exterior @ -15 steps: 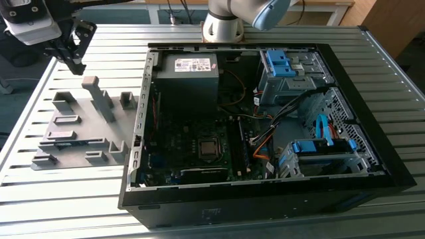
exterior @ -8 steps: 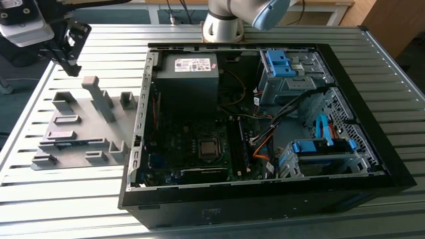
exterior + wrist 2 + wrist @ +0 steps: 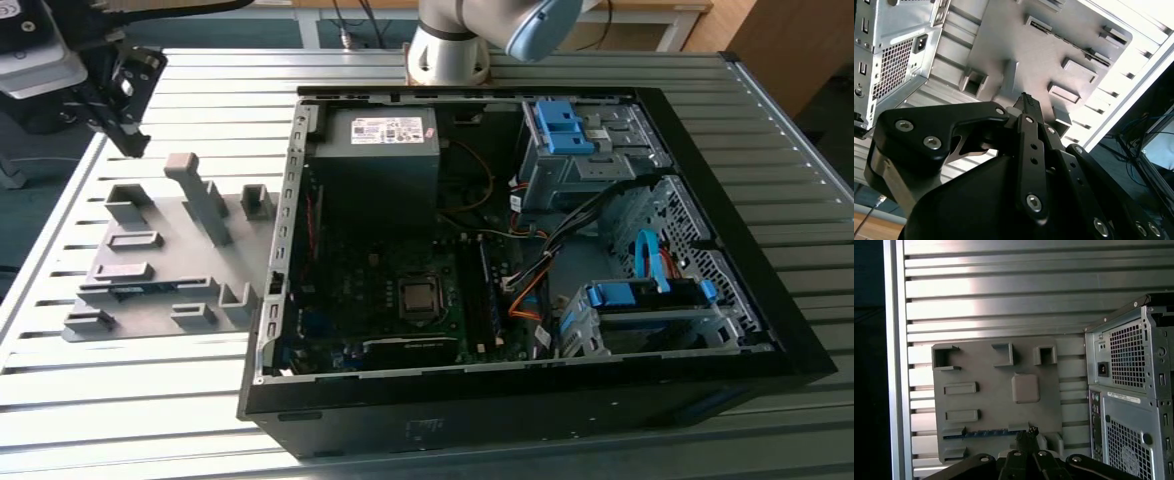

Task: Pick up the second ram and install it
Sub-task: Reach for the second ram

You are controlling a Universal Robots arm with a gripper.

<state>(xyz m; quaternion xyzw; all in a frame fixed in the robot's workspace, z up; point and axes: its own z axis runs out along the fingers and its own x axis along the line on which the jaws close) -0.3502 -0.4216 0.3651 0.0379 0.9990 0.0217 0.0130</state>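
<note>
My tool (image 3: 130,140) is closed, tips together, with nothing gripped. It hangs above the counter (image 3: 227,90) near its far corner at the exterior view's left. The second ram (image 3: 142,288) sits in a slot of the grey fixture plate (image 3: 160,255), along the plate edge farthest from the tool and well apart from it. In the first wrist view the second ram (image 3: 985,432) reads as a dark strip. A tall post (image 3: 203,200) rises from the plate between them. The computer case (image 3: 534,410) borders one plate edge; bare counter slats lie along the others.
</note>
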